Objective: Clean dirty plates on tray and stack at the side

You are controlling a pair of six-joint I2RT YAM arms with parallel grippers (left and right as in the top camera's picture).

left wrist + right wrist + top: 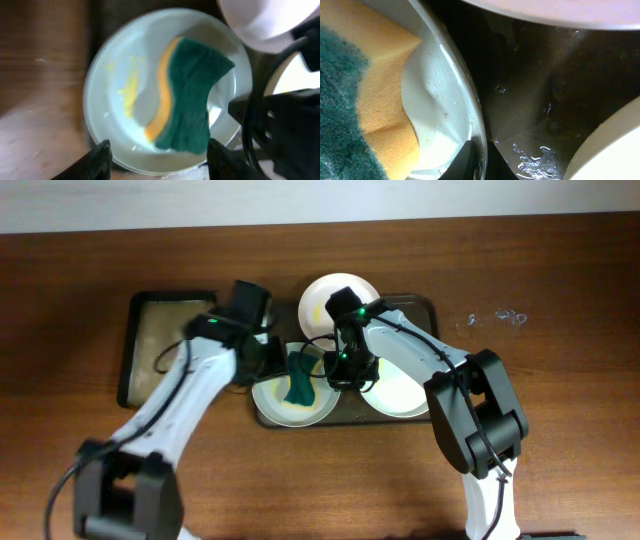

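Three white plates lie on the dark tray (pixel 424 307): one at the back (pixel 330 295), one front right (pixel 405 393), one front left (pixel 318 408). A green and orange sponge (pixel 300 378) lies on the front left plate (pixel 120 55), which has yellow smears. My right gripper (pixel 339 373) is shut on that plate's right rim, which shows in the right wrist view (pixel 481 161), next to the sponge (pixel 375 105). My left gripper (pixel 270 360) is open, with its fingers (pixel 160 160) high above the plate. The sponge (pixel 192 100) lies free on the plate.
A smaller black tray with a tan bottom (pixel 165 345) lies left of the dark tray. Water drops (pixel 495 317) sit on the wooden table at the right. The dark tray's floor (pixel 535 95) is wet between the plates.
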